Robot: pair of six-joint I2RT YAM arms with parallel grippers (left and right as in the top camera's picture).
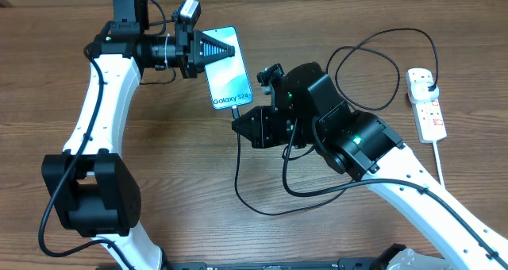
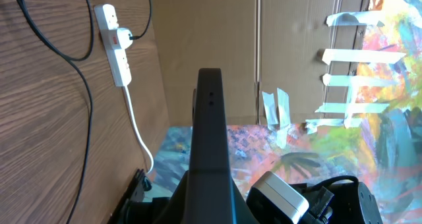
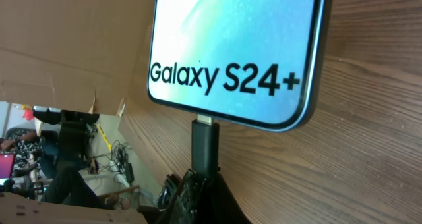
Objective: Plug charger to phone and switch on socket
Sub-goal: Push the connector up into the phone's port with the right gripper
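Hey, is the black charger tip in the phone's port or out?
Partly in: the black connector tip meets the blue-screened smartphone's bottom edge, with a sliver of silver metal showing between them.

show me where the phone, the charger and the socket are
phone (image 1: 232, 78): overhead view, on its blue screen
charger (image 3: 206, 143): right wrist view, on its connector at the phone's bottom edge
socket (image 1: 431, 115): overhead view, on its white body

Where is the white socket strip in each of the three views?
Overhead: the socket lies at the far right, above mid-height.
Left wrist: the socket is at the top left.
Right wrist: not in it.
Shared landmark: the charger's black plug in the socket, in overhead and left wrist.
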